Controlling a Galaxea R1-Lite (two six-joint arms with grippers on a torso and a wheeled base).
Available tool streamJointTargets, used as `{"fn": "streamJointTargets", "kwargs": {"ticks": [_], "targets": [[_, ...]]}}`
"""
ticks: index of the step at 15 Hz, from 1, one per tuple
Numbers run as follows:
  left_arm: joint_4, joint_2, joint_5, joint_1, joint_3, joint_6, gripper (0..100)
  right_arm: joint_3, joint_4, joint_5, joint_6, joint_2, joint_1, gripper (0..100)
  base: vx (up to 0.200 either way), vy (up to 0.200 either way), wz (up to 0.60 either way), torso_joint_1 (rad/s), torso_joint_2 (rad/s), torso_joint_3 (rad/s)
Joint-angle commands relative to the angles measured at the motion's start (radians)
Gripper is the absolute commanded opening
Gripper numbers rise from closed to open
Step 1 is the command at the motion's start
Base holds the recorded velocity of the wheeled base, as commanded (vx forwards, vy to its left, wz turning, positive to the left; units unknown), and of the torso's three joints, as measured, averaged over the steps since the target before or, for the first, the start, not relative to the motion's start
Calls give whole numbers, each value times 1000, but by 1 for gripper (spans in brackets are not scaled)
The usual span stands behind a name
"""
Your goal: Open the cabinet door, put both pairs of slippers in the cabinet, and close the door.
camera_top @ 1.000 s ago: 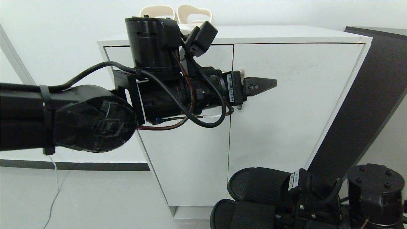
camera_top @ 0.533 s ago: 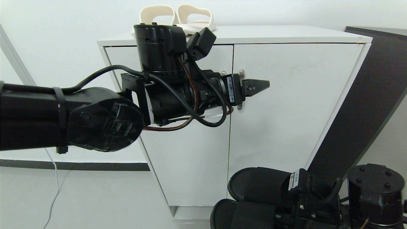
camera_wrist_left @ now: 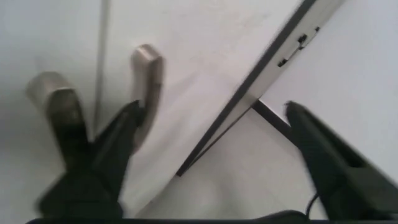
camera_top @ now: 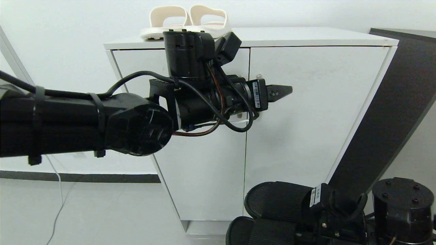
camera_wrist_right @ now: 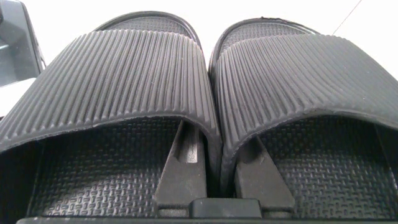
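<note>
The white cabinet (camera_top: 306, 119) stands with both doors closed. A cream pair of slippers (camera_top: 185, 20) rests on its top at the left. My left gripper (camera_top: 279, 92) is at the door seam, level with the metal handles (camera_top: 258, 76). In the left wrist view the left gripper (camera_wrist_left: 211, 149) is open, one finger (camera_wrist_left: 106, 162) beside a handle (camera_wrist_left: 146, 81), the second handle (camera_wrist_left: 56, 106) just past it. The black pair of slippers (camera_top: 272, 200) hangs low in front of the right door. My right gripper (camera_wrist_right: 221, 177) is shut on the slippers' adjoining straps (camera_wrist_right: 211, 93).
A dark panel (camera_top: 391, 112) leans along the cabinet's right side. Left of the cabinet are a white wall with a dark baseboard stripe (camera_top: 85, 177) and a thin cable (camera_top: 58, 211) hanging to the pale floor.
My left arm has pushed forward toward the cabinet, its wrist shifting right and uncovering the cream slippers. The right gripper with the black slippers has barely moved.
</note>
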Motion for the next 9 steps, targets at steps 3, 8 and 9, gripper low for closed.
{"fn": "streamJointTargets", "kwargs": {"ticks": [3,8,9], "targets": [[0,-33,-1,-1,38,-2,0,5,0,1,0,-4,12,0,0,0,0,0,0,0],[0,-112,-1,-10,107,0,0,21,0,1,0,-19,55,0,0,0,0,0,0,0],[0,-132,-1,-14,126,0,0,22,0,1,0,-21,55,0,0,0,0,0,0,0]]}}
